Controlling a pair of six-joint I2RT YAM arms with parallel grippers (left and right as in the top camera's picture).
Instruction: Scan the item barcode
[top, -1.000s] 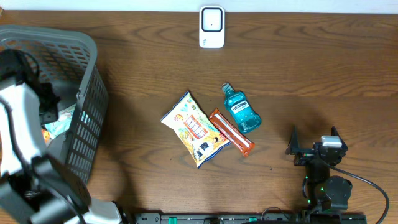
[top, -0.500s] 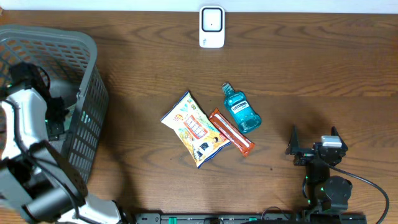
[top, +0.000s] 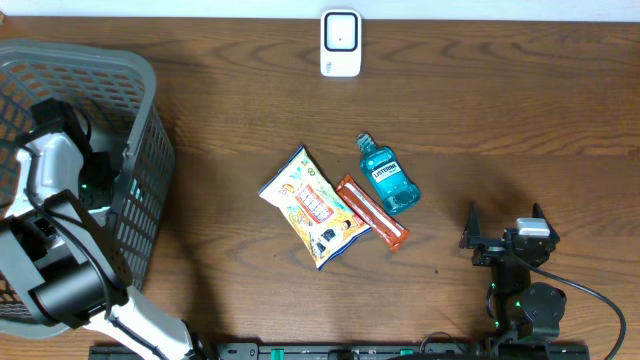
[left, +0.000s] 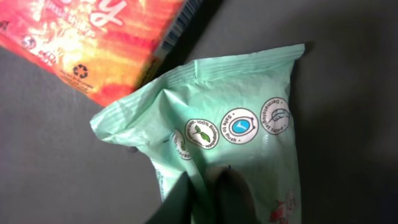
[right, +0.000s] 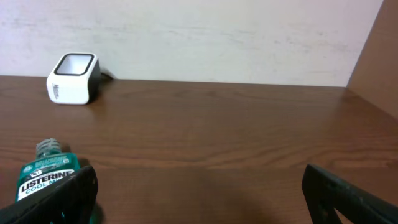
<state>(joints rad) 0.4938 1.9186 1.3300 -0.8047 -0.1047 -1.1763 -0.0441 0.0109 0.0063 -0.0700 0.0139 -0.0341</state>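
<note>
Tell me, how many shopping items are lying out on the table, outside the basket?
3: a snack bag, an orange bar beside it, and a blue mouthwash bottle, clustered mid-table. The basket holds more, partly hidden.

Crumpled mint-green packet (left: 239, 118), printed side up

basket (top: 148, 180) walls all round, pouch (left: 242, 118) below

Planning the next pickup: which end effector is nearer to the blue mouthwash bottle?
Right. The right end effector, open, is right of the mouthwash bottle, toward the front edge; the left end effector is far off inside the basket, shut on a green packet.
</note>
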